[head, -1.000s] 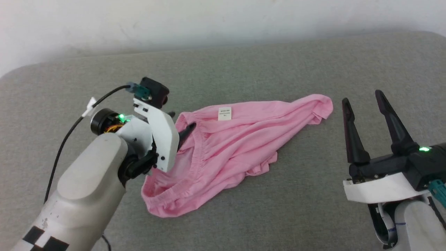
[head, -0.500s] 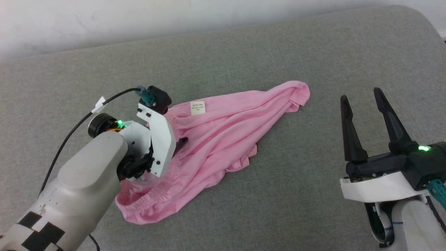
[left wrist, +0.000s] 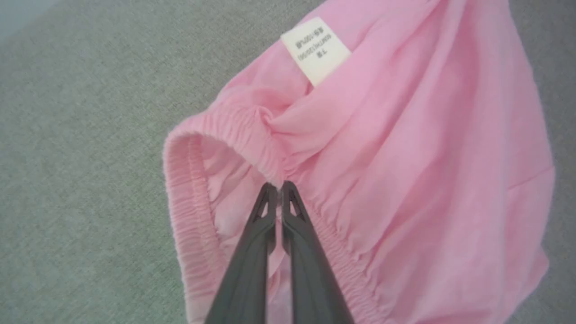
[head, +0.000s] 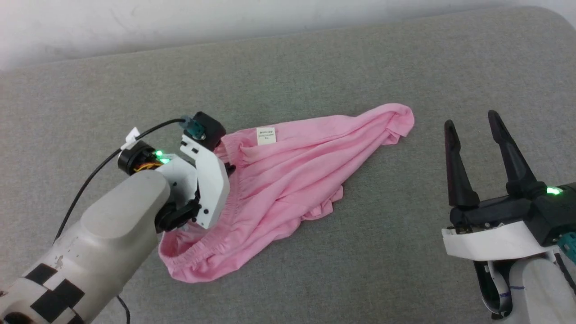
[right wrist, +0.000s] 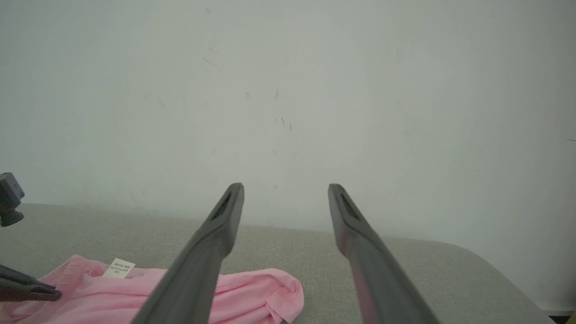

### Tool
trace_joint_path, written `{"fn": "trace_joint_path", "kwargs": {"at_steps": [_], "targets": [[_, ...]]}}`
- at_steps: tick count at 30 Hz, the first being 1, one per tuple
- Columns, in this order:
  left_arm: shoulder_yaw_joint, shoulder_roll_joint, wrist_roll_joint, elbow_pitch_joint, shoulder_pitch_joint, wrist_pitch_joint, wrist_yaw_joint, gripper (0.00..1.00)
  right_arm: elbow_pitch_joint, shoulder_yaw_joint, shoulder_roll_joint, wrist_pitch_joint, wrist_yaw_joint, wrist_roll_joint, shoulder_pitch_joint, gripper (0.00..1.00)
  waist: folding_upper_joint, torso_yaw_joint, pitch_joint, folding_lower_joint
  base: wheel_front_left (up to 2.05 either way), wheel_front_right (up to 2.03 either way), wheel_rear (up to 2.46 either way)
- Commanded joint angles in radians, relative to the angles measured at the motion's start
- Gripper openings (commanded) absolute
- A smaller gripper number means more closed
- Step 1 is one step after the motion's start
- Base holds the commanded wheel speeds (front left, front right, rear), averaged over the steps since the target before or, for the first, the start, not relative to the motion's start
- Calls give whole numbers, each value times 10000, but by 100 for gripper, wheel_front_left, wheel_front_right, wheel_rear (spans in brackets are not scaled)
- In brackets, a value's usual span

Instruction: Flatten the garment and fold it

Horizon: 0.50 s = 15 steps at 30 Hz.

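The garment (head: pixel 292 171) is pink shorts lying crumpled on the grey padded surface, waistband opening toward my left arm, with a white label (head: pixel 265 135) inside the waist. My left gripper (head: pixel 229 169) sits at the waistband's upper left, mostly hidden behind its white wrist. In the left wrist view my left gripper (left wrist: pixel 279 186) is shut on the gathered waistband of the garment (left wrist: pixel 405 157), just below the label (left wrist: pixel 316 49). My right gripper (head: pixel 470 119) stands open to the right of the shorts, apart from them. The right wrist view has my right gripper (right wrist: pixel 285 186) holding nothing, above the garment (right wrist: pixel 252 292).
The grey padded surface (head: pixel 315 76) runs back to a pale wall (head: pixel 270 18); its rounded far right corner (head: pixel 553 18) is close. A black cable (head: pixel 90 175) trails from my left wrist. Bare surface lies between the shorts and my right gripper.
My left gripper's fingers have closed onto the waistband, bunching the fabric there. The head camera has shifted. My right gripper stays open in place.
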Motion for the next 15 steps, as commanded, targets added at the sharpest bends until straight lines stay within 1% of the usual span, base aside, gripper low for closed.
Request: {"fn": "trace_joint_path", "kwargs": {"at_steps": [1,4,7,10,12,15], "targets": [[-217,55,-61,-115,-344,-237,-65,0,-92,-13,43,-47,-7,18,8,100,1,95,-40,-1,0,0,0],[-444,179,-303,-588,-535,-642,-65,0,-143,-24,43,-47,-7,14,24,100,1,130,-69,-1,0,0,0],[-360,275,-860,-1181,-701,-966,-65,0,-188,-77,44,-47,-7,56,117,100,1,193,-90,-1,0,0,0],[-128,511,-1283,-1572,-980,-1190,-65,0,-168,-69,44,-47,-7,90,223,100,1,226,-40,-1,0,0,0],[86,737,-1280,-1544,-1297,-1348,-60,0,-184,-47,44,-47,-7,97,221,100,1,210,71,-1,0,0,0],[338,1024,-1140,-1005,-1746,-1460,102,0,-225,18,44,-47,-7,107,104,100,1,96,361,-1,0,0,0]]}}
